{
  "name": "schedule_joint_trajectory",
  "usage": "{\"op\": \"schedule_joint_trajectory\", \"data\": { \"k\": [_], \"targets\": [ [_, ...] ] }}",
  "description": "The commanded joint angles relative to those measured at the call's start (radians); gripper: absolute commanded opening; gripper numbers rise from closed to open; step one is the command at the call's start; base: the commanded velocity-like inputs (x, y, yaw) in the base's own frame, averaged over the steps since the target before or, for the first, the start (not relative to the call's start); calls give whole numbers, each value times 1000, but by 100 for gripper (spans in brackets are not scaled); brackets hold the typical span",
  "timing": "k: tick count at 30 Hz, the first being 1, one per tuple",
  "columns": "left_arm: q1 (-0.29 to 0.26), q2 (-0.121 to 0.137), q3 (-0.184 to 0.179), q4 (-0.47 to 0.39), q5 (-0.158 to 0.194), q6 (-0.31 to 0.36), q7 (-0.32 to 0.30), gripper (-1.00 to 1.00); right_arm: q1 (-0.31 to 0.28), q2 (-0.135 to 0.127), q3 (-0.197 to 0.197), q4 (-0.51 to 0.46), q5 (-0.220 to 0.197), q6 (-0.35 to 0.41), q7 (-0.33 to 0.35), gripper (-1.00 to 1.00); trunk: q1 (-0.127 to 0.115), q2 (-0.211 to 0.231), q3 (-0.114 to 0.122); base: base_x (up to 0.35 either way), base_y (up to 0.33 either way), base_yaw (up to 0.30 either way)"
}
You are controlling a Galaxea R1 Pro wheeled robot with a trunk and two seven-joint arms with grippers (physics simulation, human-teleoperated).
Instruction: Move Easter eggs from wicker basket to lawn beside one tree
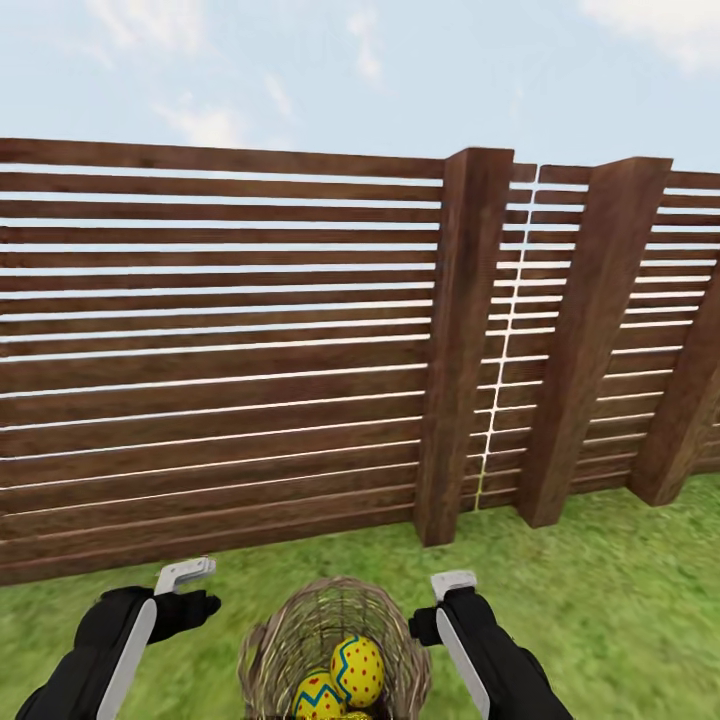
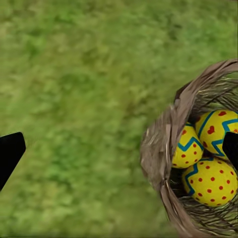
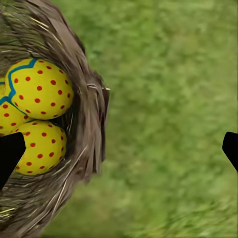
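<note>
From my head camera I looked at the fence of dark horizontal slats with sky above it, and low in the picture the basket stood on the grass between my two arms, with eggs showing yellow inside it. My left gripper hung just beside the basket on one side and my right gripper just beside it on the other, both above the grass and touching nothing; from here I could not tell how far their fingers stood apart. In my left wrist camera the fingertips showed as dark shapes at the far edges of the picture, so that gripper was spread wide and empty, over bare grass, with the basket off to one side and three eggs nestled together in it, one dotted red, two with blue zigzags. In my right wrist camera the fingertips again sat at opposite edges, so this gripper too was spread and held nothing; the basket's woven wall and three dotted eggs lay to one side, the grass under the rest. I judged that I was at the very start: all the eggs were in the basket and no tree showed. The next move called for bringing one gripper over the rim, lowering it onto the topmost egg and closing gently on its rounded sides.
</note>
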Motion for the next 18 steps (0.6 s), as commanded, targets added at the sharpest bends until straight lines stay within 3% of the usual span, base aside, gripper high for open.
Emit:
{"op": "schedule_joint_trajectory", "data": {
  "k": [1,8,18],
  "targets": [
    [-1,0,0,-1,8,4,5,100,-1,0,2,-1,-11,3,-10,100,4,-8,-5,0,0,268],
    [-1,0,0,-1,8,4,6,100,-1,-2,0,-1,-10,2,-10,100,31,-57,-30,0,0,231],
    [-1,-1,-1,-1,8,4,6,100,-1,-7,-3,-2,-10,2,-10,100,69,-127,-62,0,0,35]
  ]
}}
